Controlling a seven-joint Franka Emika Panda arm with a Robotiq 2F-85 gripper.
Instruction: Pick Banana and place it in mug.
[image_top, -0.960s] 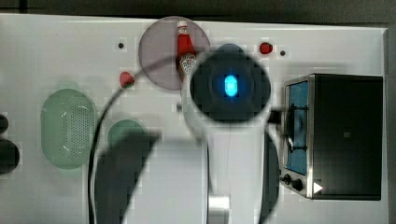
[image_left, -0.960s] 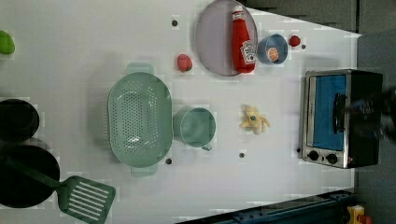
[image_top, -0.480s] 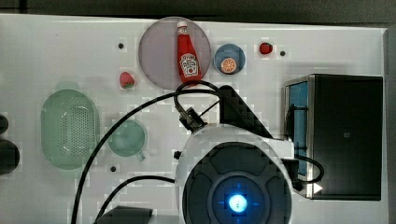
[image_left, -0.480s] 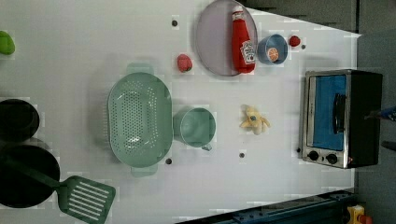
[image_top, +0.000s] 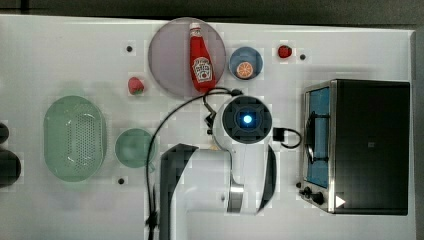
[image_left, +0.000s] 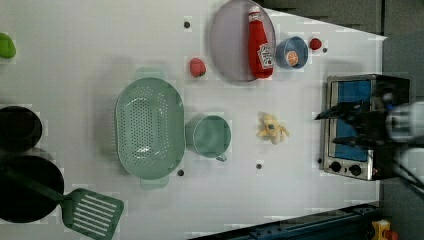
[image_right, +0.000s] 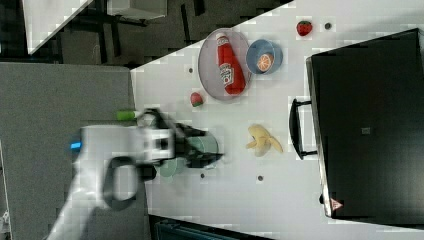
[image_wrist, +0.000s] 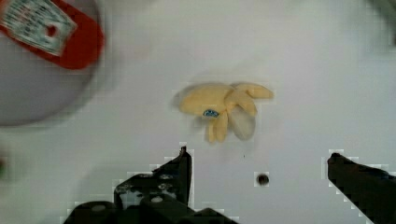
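While I look down through the top view, my white arm (image_top: 240, 165) covers the table's middle; the small round teal-green mug (image_top: 133, 148) sits just beside the pale green perforated oval colander (image_top: 74, 138), on the top view's right of it. A red ketchup bottle (image_top: 201, 61) lies on a grey round plate (image_top: 170, 60), next to a small blue bowl with an orange slice (image_top: 245, 63).

Left view: the peeled yellow banana (image_left: 270, 128) lies on the white table (image_left: 100, 40), between the mug (image_left: 210, 136) and the silver toaster oven (image_left: 352, 125), touching neither. My black gripper (image_left: 345, 125) hangs in front of the oven, blurred.

Right view: gripper (image_right: 212, 147) overlaps the mug (image_right: 202, 145); banana (image_right: 262, 139) apart, toward the right view's right.

Wrist view: fingers (image_wrist: 180, 170) spread wide, nothing between them; the banana (image_wrist: 222, 105) lies past the tips, untouched.
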